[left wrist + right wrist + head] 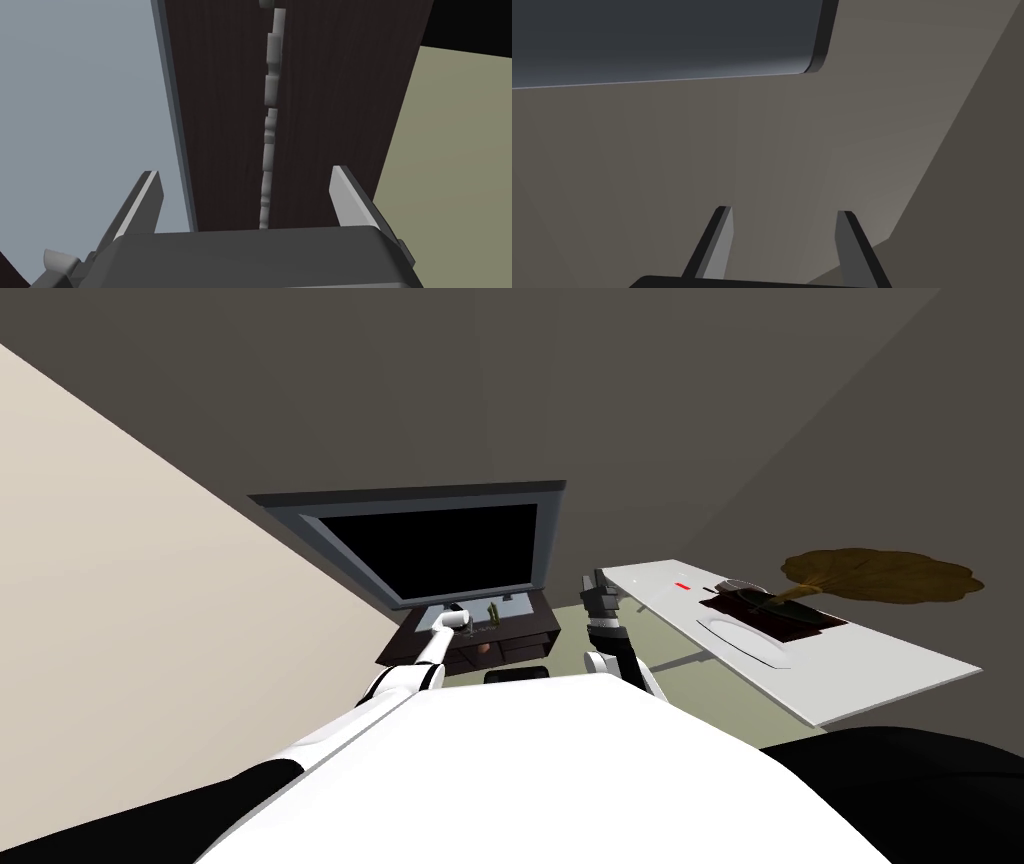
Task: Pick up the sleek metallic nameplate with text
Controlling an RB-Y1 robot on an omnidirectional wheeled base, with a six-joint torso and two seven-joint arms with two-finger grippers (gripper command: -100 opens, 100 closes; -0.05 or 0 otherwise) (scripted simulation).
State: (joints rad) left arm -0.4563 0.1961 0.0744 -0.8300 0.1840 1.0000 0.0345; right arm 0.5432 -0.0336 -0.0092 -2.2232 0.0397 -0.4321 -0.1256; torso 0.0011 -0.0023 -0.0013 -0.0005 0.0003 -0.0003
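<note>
Left wrist view showed the nameplate (270, 90) as a thin grey strip of letter-like shapes on the dark tabletop (330, 100), its long axis running straight away from the left hand (245, 172), fingers spread either side of its near end; head view placed the right hand (598, 588) raised apart, fingers parted, empty.

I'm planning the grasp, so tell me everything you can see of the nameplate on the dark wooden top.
The nameplate shows as a thin, straight row of light grey blocky pieces, like letters seen from the edge; no text can be read. It looks matte grey rather than shiny. It seems to stand on edge on the dark wood top and runs straight away from the left gripper, whose open fingers stand either side of its near end without touching it.
</note>
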